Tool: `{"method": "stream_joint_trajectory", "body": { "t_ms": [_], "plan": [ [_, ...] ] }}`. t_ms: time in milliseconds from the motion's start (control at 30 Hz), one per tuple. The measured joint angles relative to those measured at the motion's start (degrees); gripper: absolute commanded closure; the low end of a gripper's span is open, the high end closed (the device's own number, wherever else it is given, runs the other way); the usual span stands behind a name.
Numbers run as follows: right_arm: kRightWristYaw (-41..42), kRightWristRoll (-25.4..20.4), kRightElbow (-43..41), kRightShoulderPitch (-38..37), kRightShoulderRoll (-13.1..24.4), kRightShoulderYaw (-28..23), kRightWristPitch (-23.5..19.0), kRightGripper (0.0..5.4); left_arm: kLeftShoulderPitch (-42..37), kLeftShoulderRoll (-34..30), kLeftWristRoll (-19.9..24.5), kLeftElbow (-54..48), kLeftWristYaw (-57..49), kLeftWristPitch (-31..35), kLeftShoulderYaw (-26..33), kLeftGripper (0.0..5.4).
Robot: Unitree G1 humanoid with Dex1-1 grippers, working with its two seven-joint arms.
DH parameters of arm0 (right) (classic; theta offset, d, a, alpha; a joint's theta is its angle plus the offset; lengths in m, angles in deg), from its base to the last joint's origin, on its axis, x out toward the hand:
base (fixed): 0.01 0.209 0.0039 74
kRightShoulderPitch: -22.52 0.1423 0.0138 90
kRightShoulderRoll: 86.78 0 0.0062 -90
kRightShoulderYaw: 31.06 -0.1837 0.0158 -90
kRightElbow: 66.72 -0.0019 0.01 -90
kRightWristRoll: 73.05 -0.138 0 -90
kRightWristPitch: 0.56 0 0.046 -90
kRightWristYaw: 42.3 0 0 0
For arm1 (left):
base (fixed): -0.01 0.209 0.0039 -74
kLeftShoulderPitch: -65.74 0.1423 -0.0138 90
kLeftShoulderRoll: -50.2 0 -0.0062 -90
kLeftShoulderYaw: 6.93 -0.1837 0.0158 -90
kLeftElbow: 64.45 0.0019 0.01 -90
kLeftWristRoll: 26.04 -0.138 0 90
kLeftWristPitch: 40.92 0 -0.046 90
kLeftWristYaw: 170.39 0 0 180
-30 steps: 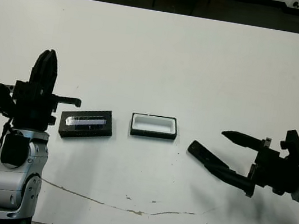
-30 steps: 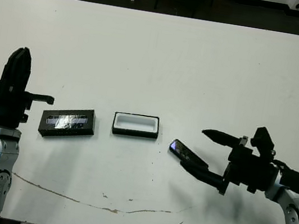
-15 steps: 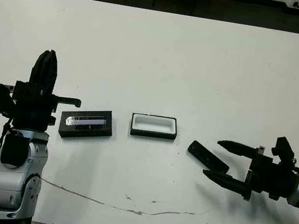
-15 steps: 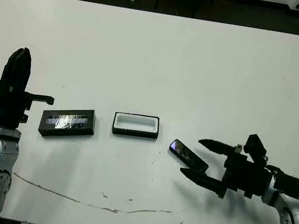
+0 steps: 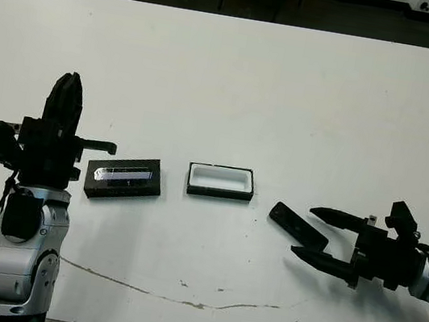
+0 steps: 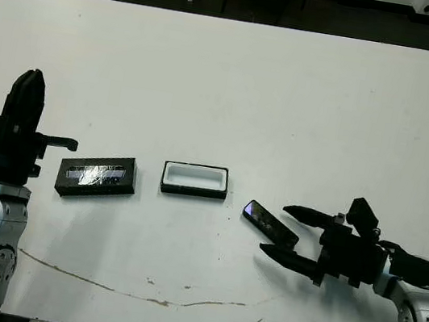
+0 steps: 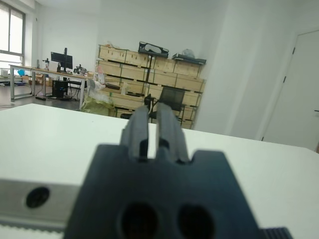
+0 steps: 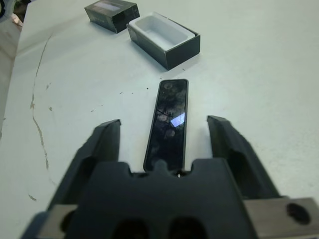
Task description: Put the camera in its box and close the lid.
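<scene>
The camera (image 8: 168, 121) lies flat on the white table (image 5: 289, 99), its glossy face up, between the two spread fingers of the right gripper (image 6: 289, 234). In the right wrist view the bar runs lengthwise down the gap, one finger (image 8: 102, 144) on each side of it, and neither finger touches it. The near end of the bar sits close to the gripper's black body. The right gripper is low over the table, its fingers wide apart, holding nothing.

Just beyond the far end of the camera stands the box (image 5: 221, 181), an open black tray with its white lining showing. Beside the box, on the robot's left, lies the lid (image 5: 124, 178), flat on the table with its silvery strip up, apart from the box.

The left gripper (image 5: 63, 108) is raised near the lid, pointing forward and slightly up, its fingers pressed together and empty.
</scene>
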Motion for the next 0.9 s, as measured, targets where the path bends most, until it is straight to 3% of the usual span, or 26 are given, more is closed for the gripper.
{"method": "stream_joint_trajectory", "body": {
  "t_ms": [133, 267, 533, 900],
  "plan": [
    [0.55, 0.59, 1.7, 0.03, -0.03, 0.47, 0.21, 2.26, 0.03, 0.0, 0.04, 0.0, 0.0, 0.0, 0.03, 5.4],
    [0.77, 1.41, 3.07, 0.68, -0.03, 0.73, 1.06, 3.15, 0.11, 0.01, -0.05, -0.01, -0.02, -0.01, 0.0, 5.4],
    [-2.29, 0.73, -2.34, -0.61, 0.66, -0.49, -5.09, 4.85, 0.15, 0.02, 0.04, -0.02, -0.01, -0.02, 0.01, 5.4],
    [-5.73, -0.77, -2.9, -2.61, -0.73, -3.03, -5.55, 4.99, 0.19, 0.02, 0.13, -0.3, -0.01, 0.05, 0.02, 5.4]
  ]
}}
